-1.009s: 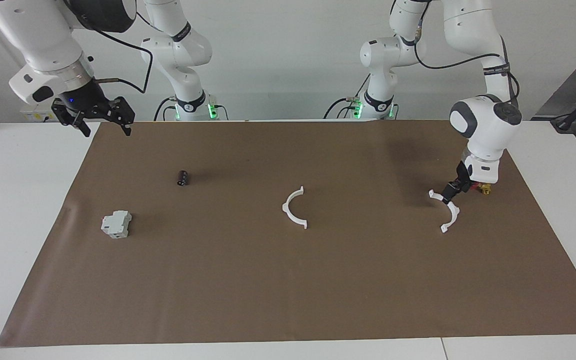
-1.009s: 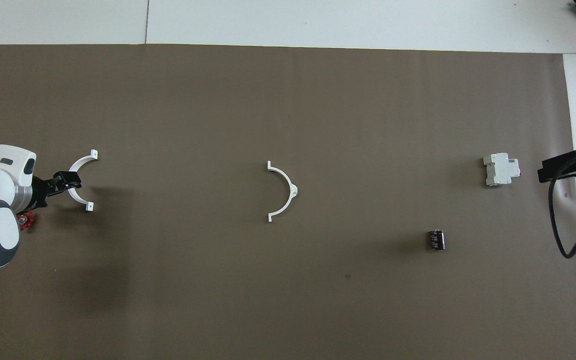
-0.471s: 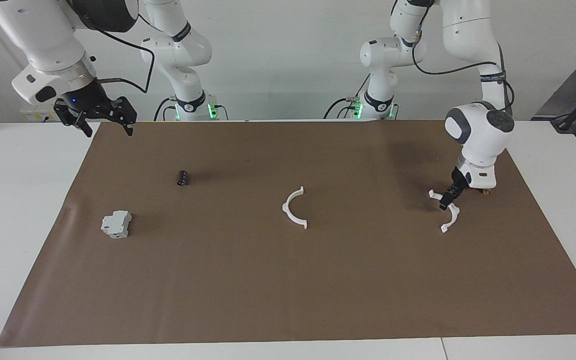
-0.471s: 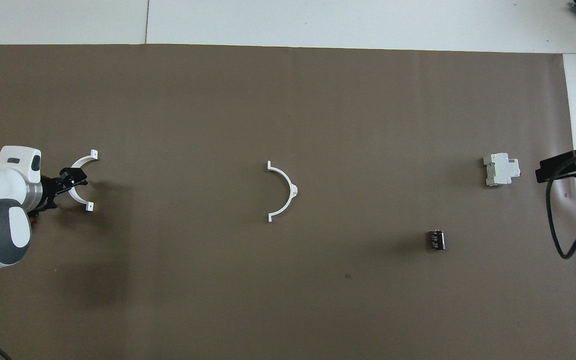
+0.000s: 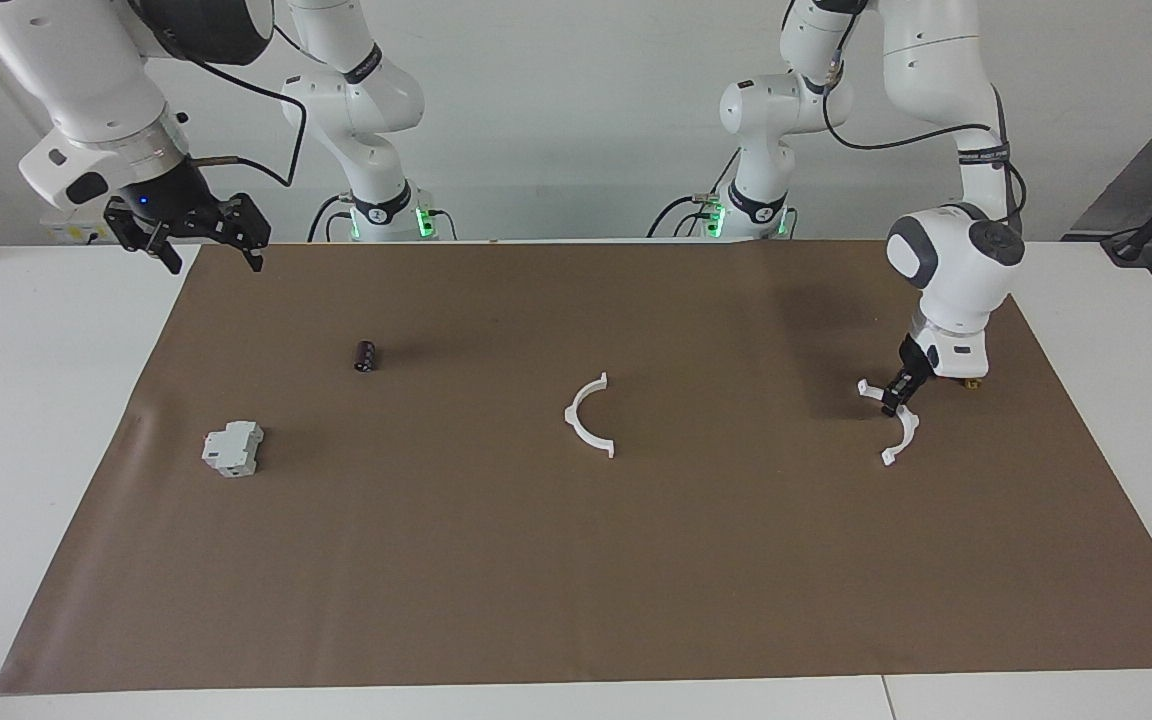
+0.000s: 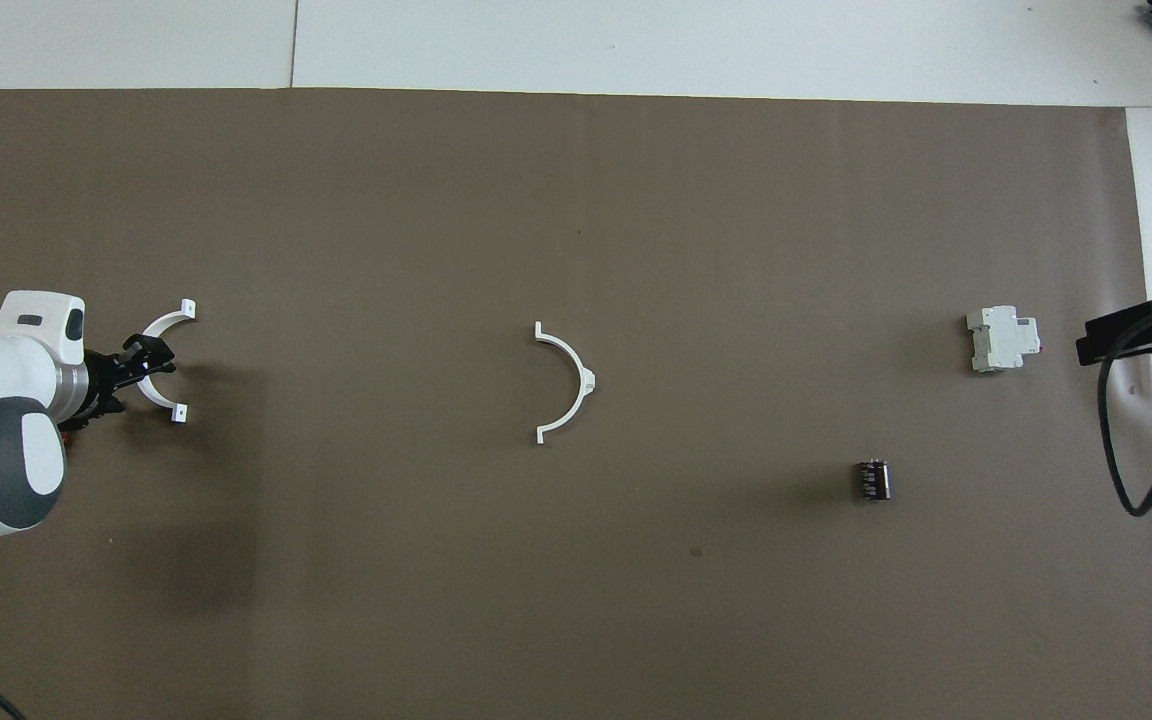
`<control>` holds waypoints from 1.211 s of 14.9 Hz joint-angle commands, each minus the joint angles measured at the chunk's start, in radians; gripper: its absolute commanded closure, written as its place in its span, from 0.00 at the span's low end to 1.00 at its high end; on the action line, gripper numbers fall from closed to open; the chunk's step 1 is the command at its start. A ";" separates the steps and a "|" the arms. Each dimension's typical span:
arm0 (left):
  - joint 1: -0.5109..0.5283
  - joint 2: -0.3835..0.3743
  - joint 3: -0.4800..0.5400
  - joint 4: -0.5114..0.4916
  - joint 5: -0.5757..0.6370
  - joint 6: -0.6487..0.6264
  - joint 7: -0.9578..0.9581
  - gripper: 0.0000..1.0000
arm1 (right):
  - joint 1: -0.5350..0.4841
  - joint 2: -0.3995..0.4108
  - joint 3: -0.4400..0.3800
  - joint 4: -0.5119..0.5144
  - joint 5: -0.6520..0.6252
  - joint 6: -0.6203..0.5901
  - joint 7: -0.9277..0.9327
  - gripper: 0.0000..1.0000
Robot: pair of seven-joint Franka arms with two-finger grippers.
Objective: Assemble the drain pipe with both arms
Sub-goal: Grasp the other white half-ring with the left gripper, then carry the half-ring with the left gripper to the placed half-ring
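left gripper (image 5: 898, 397): down at the mat's (image 5: 576, 560) left-arm end, fingers closing on the middle of one white arc (image 5: 894, 428), which lies flat on the mat.
second arc (image 5: 590, 416): alone at mid-mat, well apart from the first, its open side toward 9 o'clock in the overhead view.
right gripper (image 5: 204, 238): waits raised over the mat's edge at the right-arm end, fingers spread, holding nothing.
grey-white block (image 5: 232, 448): on the mat near the right arm's end.
dark cylinder (image 5: 365, 355): nearer the robots than the block.

Two white half-ring arcs lie flat, well apart — one (image 5: 591, 415) mid-mat, one (image 5: 891, 420) toward the left arm's end.
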 commanded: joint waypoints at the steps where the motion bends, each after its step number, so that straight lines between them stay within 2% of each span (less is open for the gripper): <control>1: -0.023 0.002 0.011 -0.009 -0.002 0.023 -0.011 1.00 | -0.001 -0.005 0.002 0.000 -0.007 -0.013 -0.010 0.00; 4: -0.025 0.002 0.011 0.000 -0.002 0.011 -0.006 1.00 | -0.001 -0.005 0.002 0.000 -0.009 -0.013 -0.010 0.00; 6: -0.061 -0.013 0.014 0.024 -0.002 -0.047 -0.005 1.00 | -0.001 -0.004 0.002 0.000 -0.009 -0.013 -0.010 0.00; 12: -0.104 -0.084 0.003 0.248 0.018 -0.454 0.003 1.00 | -0.001 -0.005 0.002 0.000 -0.007 -0.013 -0.010 0.00; 14: -0.123 -0.084 -0.005 0.305 0.018 -0.535 -0.014 1.00 | -0.001 -0.004 0.002 0.002 -0.009 -0.013 -0.010 0.00; 16: -0.199 -0.082 -0.003 0.313 0.020 -0.542 -0.139 1.00 | -0.001 -0.004 0.002 0.000 -0.009 -0.013 -0.010 0.00; 18: -0.279 -0.084 -0.005 0.316 0.071 -0.543 -0.283 1.00 | -0.001 -0.004 0.002 0.000 -0.009 -0.013 -0.010 0.00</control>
